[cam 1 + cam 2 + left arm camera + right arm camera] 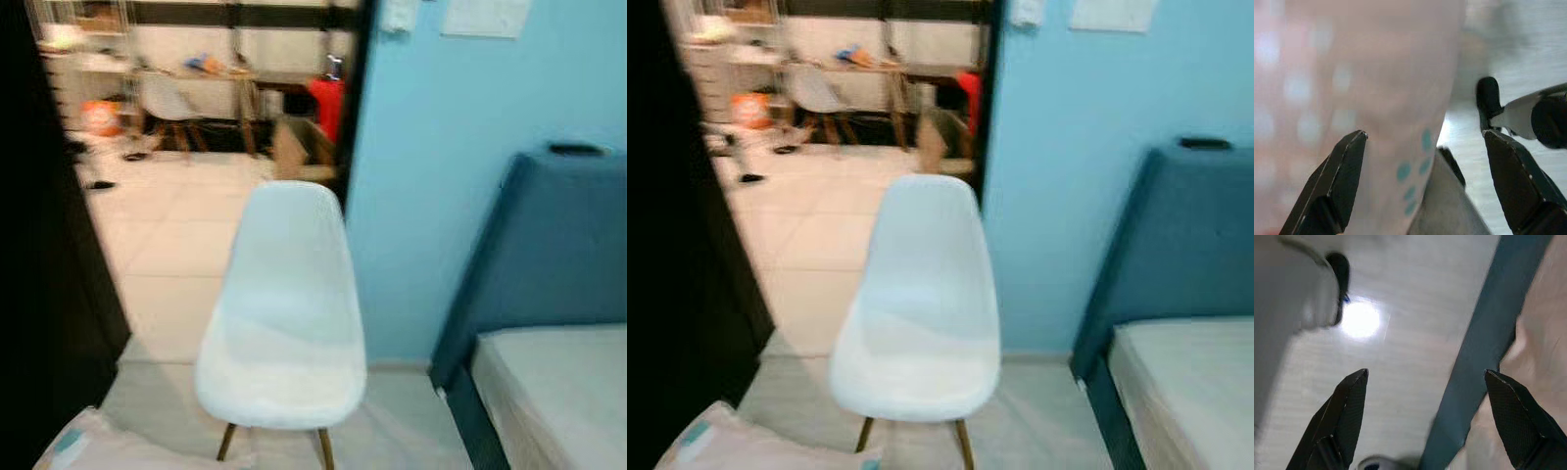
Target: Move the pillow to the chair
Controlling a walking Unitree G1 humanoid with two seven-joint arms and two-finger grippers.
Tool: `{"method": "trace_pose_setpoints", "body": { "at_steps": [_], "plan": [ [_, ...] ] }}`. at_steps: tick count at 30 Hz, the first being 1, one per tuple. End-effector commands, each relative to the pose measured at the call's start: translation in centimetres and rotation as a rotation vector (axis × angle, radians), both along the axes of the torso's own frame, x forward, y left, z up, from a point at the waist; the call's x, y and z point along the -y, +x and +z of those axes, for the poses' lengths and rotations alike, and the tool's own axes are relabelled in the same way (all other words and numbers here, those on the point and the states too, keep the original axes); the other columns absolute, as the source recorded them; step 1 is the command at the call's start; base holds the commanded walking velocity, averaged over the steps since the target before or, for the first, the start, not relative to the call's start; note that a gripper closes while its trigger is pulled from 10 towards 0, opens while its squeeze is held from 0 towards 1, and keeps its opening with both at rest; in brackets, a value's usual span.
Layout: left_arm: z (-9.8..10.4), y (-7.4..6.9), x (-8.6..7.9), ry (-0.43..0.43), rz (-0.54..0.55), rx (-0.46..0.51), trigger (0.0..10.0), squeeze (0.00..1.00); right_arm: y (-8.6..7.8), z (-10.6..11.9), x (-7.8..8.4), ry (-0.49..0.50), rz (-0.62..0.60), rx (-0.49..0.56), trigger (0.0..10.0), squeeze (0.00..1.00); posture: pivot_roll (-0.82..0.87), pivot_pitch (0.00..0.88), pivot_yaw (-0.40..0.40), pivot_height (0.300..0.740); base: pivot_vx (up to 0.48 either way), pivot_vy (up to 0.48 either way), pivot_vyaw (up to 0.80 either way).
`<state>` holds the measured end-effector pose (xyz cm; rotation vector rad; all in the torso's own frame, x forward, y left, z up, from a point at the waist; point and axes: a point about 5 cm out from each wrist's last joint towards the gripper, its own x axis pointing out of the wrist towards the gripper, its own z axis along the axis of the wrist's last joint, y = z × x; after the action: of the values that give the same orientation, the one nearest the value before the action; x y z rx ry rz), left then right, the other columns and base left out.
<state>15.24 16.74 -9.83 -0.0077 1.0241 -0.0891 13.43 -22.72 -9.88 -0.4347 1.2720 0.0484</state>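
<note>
A white moulded chair [286, 323] on wooden legs stands straight ahead, its seat bare. The pillow [93, 446], pale pink with teal dots, shows low at the left of the eye views, to the left of the chair and nearer to me. In the left wrist view the pillow [1376, 73] is very close and blurred. My left gripper [1426, 134] is open, its fingers spread wide with the pillow's edge between them. My right gripper [1426, 372] is open over the pale floor beside the bed frame, holding nothing.
A bed [558, 392] with a blue headboard [563, 240] stands at the right against a light blue wall [441, 147]. A dark panel [39, 255] closes off the left. Beyond the chair a doorway opens onto a tiled room with a table [211, 73] and clutter.
</note>
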Motion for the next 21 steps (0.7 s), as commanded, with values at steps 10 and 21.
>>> {"method": "trace_pose_setpoints", "body": {
  "at_steps": [10,21],
  "plan": [
    [-0.20,-0.52,0.12,-0.040,0.017,-0.019,10.0,0.00,-0.71,-0.11,0.53,-0.020,0.025,-0.020,10.0,0.00,-0.08,0.003,-0.016,0.740,0.000,0.000,-0.77],
    [-0.13,-0.34,-0.04,-0.044,0.030,-0.015,10.0,0.00,-0.36,0.07,0.80,-0.028,0.045,-0.010,10.0,0.00,-0.09,0.006,-0.009,0.740,0.000,0.000,-0.77]
  ]
}}
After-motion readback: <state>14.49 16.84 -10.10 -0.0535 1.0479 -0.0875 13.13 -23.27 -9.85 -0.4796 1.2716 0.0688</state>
